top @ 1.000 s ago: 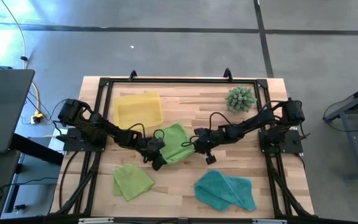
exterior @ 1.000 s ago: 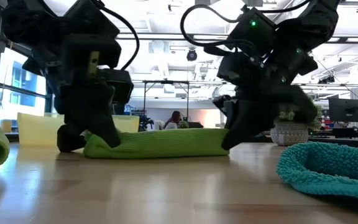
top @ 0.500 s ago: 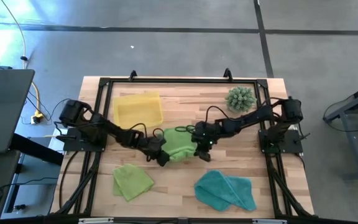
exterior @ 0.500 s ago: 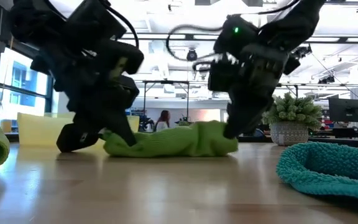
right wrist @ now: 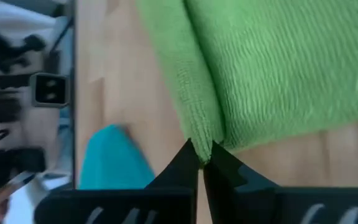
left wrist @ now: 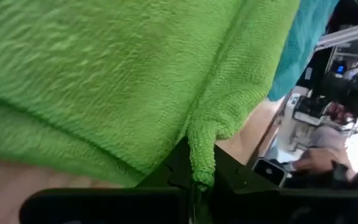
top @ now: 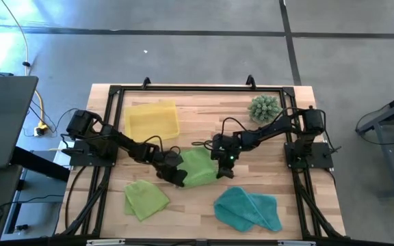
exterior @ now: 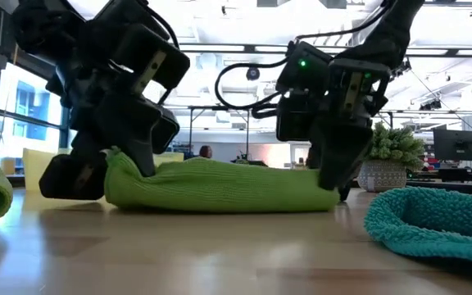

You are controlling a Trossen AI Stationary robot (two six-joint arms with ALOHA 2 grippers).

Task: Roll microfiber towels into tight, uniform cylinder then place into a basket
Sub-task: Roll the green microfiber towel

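A lime green towel lies folded over into a thick pad at the table's middle. My left gripper is shut on its left end. My right gripper is shut on its right end. A second lime towel lies flat near the front left. A teal towel lies crumpled at the front right. The yellow basket stands at the far left with nothing in it. My left gripper pinches a bunched corner at the towel's left end between its two fingers. It comes slanting down from the table's left. The towel rests on the table. My right gripper pinches a folded edge at the towel's right end between its two fingertips. It comes slanting down from the table's right. The towel lies on the table and runs slack between the two grippers.
A spiky green plant in a pot stands at the far right. A black frame runs around the table. Bare wood shows in front of the held towel, between the other two towels.
Both wrists have rolled. My right gripper has gone a little toward the table's front. The lime towel, already a thick pad a second ago, still lies folded over on itself on the table.
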